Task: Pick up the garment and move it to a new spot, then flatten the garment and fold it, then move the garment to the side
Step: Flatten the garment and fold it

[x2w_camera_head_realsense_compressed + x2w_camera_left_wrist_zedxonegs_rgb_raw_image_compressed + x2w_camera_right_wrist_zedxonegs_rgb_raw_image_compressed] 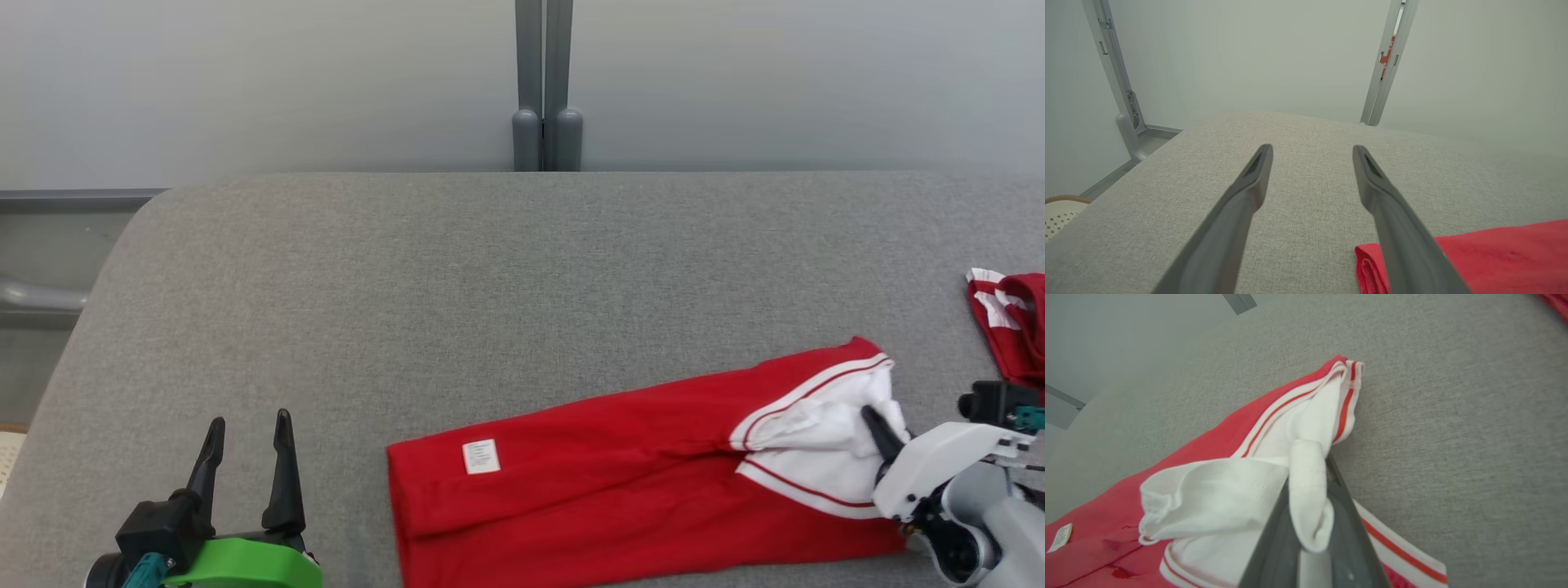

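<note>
Red garment (612, 490) lies, white end clamped in right gripper (873, 423); left gripper (250, 423) gapes empty nearby.

I see open tabletop (490, 269) across the far and left; the red garment (612, 474) fills near right, another red piece (1020, 335) at the right edge.

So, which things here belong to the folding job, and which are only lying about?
Job: red garment; right claw, shut on its white end; left claw, open; grey padded surface under the garment.
Lying about: second red-and-white cloth at the right edge; grey post behind.
</note>
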Motion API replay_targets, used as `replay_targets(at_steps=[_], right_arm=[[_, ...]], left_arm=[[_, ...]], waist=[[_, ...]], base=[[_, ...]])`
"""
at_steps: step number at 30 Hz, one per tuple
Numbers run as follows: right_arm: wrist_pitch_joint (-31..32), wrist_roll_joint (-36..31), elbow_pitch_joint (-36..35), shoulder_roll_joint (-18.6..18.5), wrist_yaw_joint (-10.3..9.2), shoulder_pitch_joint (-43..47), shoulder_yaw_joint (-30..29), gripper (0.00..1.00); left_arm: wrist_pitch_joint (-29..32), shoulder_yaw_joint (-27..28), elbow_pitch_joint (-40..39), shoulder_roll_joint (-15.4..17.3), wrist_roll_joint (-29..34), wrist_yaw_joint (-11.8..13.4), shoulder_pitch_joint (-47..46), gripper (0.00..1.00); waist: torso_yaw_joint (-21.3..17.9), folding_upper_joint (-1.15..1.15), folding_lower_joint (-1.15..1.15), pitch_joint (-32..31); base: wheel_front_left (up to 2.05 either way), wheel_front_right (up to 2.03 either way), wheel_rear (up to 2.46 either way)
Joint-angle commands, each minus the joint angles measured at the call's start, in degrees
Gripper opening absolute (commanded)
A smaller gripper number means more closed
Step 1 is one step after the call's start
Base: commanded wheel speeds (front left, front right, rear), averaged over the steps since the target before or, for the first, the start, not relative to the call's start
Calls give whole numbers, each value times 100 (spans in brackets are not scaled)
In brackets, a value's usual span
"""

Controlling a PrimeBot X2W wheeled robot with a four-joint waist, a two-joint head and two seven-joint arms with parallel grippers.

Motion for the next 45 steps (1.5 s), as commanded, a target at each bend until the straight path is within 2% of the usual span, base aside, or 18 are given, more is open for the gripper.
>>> replay_targets(at_steps=[1,9,17,22,27,30,38,45], right_arm=[[-113,18,92,-179,-1,-97,-77,0],[-516,-221,452,-762,-1,-324,-276,0],[-626,-536,-363,-690,0,-207,30,0],[-454,-871,-1320,-425,1,55,191,0],[52,-1195,-2274,23,1,446,456,0],[351,-1334,-2542,319,1,606,621,0],[681,-1673,-2382,1083,1,812,858,0],[562,-1860,-1757,1484,1,625,935,0]], left_arm=[[-15,20,-6,-18,45,-27,-47,100],[-15,105,18,-82,110,-76,-21,100],[-16,187,55,-151,148,-116,92,100],[-16,269,68,-189,192,-132,143,100],[-15,267,119,-230,236,-180,152,100],[-16,256,160,-251,259,-205,126,100],[-15,153,291,-290,287,-278,-59,100],[-15,124,417,-299,304,-326,-189,100]], waist=[[-93,0,0,5],[-276,0,0,-41],[-302,0,0,-207],[-182,0,0,-308],[48,0,0,-352],[199,0,0,-358],[719,0,0,-317],[911,0,0,-236]], base=[[0,0,0],[0,0,0],[0,0,0],[0,0,0],[0,0,0],[0,0,0],[0,0,0],[0,0,0]])
